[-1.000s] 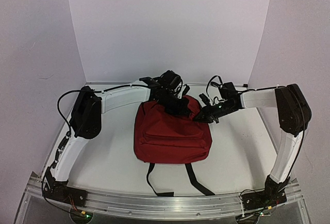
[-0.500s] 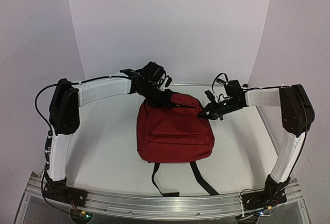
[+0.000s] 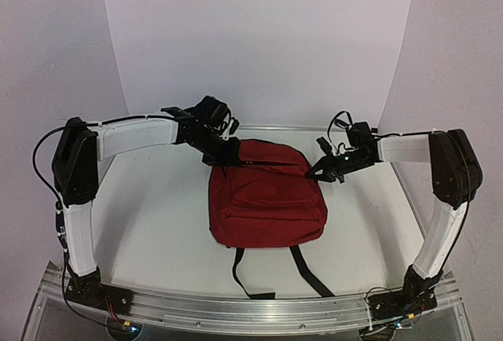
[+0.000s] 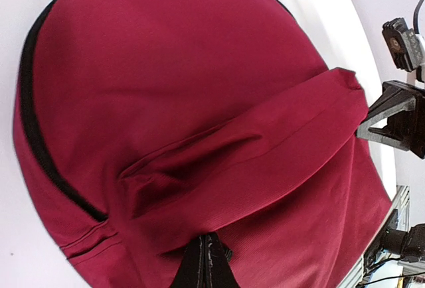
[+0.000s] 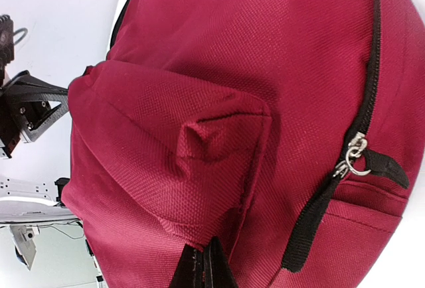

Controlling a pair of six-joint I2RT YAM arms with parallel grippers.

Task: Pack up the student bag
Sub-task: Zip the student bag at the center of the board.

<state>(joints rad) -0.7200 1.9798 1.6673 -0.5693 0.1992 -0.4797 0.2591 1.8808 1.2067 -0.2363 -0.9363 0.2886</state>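
Since a second ago the left arm (image 3: 134, 137) has swung up and outward, its elbow now high at the left, and the left claw (image 3: 225, 157) has gone from above the middle of the bag's top edge to its far-left corner. The right claw (image 3: 317, 174) has shifted only a little toward the far right. The bag (image 3: 267, 207) has slid slightly to the right, and its top is now drawn out wider between the two claws. It lies flat on the table (image 3: 157, 223), near the middle, front pocket upward, with its black straps (image 3: 310, 274) trailing toward the near edge. The left arm reaches across from the left with its forearm nearly level and the claw angled down onto the bag. The right arm (image 3: 405, 148) stretches in from the right, forearm level and wrist dipped. In each wrist view the fingers are pressed together on a raised fold (image 4: 252, 148) of red fabric, so both claws seem clenched on the bag, though the pinch itself sits at the frame's edge.
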